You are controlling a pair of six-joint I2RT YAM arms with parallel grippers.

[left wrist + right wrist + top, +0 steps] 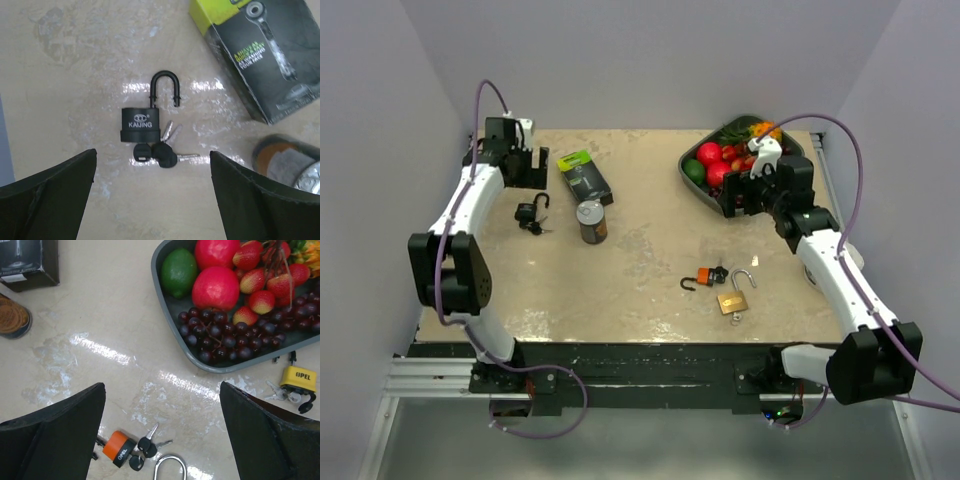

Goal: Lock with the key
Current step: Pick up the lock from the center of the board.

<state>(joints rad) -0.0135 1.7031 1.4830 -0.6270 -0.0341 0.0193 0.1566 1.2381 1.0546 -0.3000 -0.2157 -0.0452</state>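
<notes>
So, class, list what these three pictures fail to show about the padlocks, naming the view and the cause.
- Brass padlock: right wrist view, body cut off by bottom edge.
- Black padlock: left wrist view, keyhole out of sight, so key in or out unclear.
- Orange padlock: top view, keys too small to count.

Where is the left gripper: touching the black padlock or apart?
Apart. The left wrist view shows bare table between the black padlock and both fingers of the left gripper.
</notes>
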